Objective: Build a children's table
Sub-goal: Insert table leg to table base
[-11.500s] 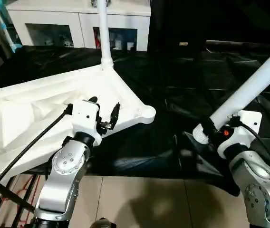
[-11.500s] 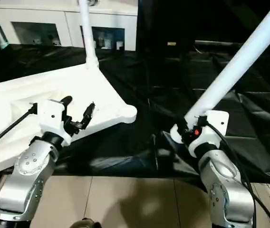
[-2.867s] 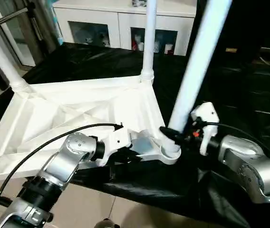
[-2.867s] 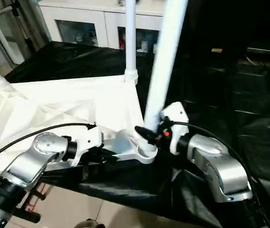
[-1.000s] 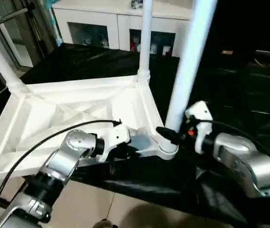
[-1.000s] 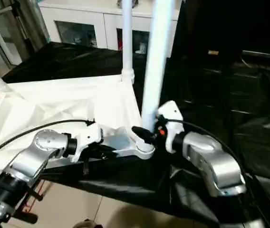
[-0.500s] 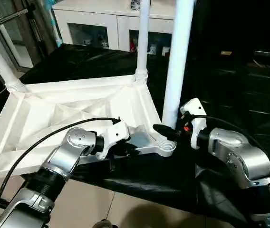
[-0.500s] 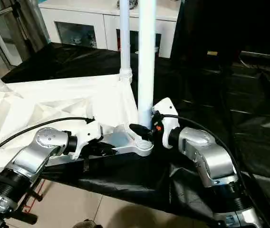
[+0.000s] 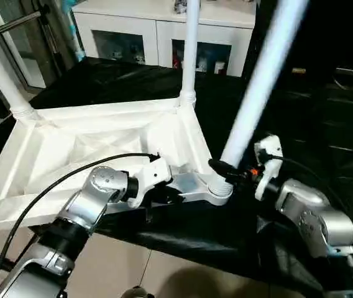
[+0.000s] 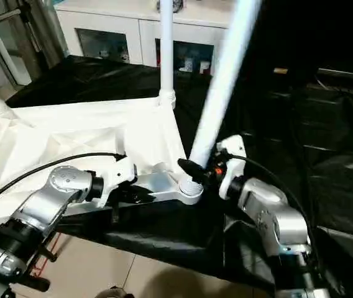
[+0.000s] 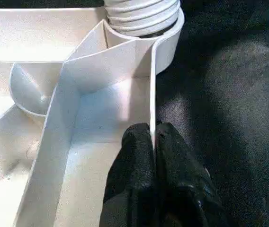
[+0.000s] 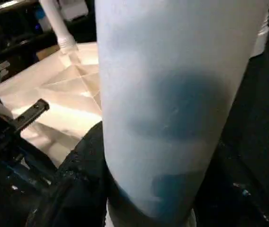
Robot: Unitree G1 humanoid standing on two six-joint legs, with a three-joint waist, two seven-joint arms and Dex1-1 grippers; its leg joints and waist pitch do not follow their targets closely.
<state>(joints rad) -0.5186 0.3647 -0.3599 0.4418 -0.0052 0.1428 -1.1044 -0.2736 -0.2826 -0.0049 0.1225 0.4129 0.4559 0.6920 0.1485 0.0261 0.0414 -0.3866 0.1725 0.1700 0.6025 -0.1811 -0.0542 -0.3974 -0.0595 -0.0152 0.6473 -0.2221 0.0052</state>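
The tilted leg (image 9: 258, 81) is motion-blurred, its top cut off by the frame edge.

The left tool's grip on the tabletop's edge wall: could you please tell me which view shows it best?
The left wrist view: both black fingers pinch the tabletop's thin edge wall near the corner socket. The eye views show the left tool mostly hidden behind its wrist.

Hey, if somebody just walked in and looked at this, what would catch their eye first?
Probably the long white leg leaning steeply from the near corner socket of the upturned table top, gripped near its base by the right gripper. Next, the left gripper, pinched shut on the top's thin edge wall beside that socket, and two legs already upright at the far corners.
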